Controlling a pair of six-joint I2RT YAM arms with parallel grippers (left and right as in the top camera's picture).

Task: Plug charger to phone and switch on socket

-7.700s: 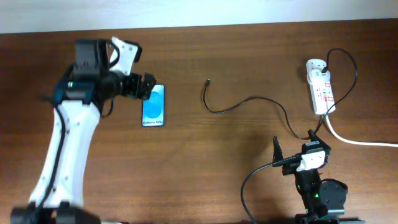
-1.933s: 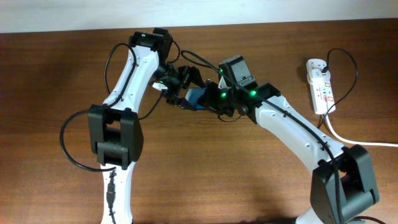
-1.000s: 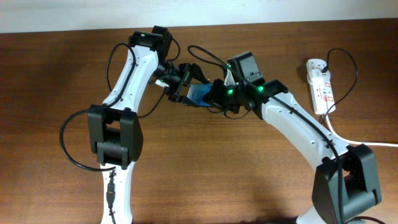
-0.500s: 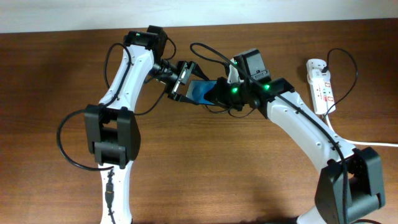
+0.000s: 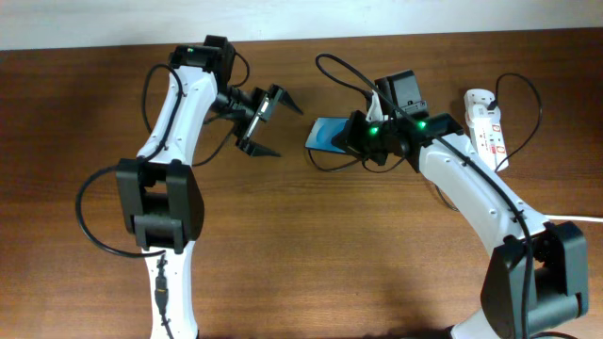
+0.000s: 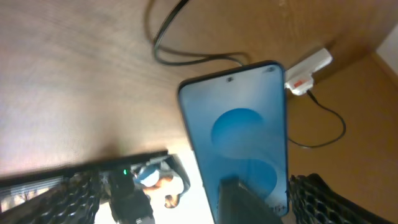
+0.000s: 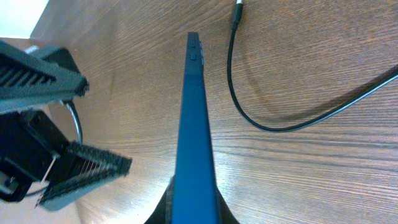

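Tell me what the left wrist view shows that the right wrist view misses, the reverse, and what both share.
Left wrist only: the phone face on, its blue screen lit, and the white socket beyond it. Right wrist only: the phone edge-on with its side buttons, the metal plug tip of the charger, and the open left gripper. Both: the phone, the charger's black cable, the wooden table.

A brown wooden table (image 5: 301, 282) meets a pale strip, perhaps wall (image 5: 377, 19).
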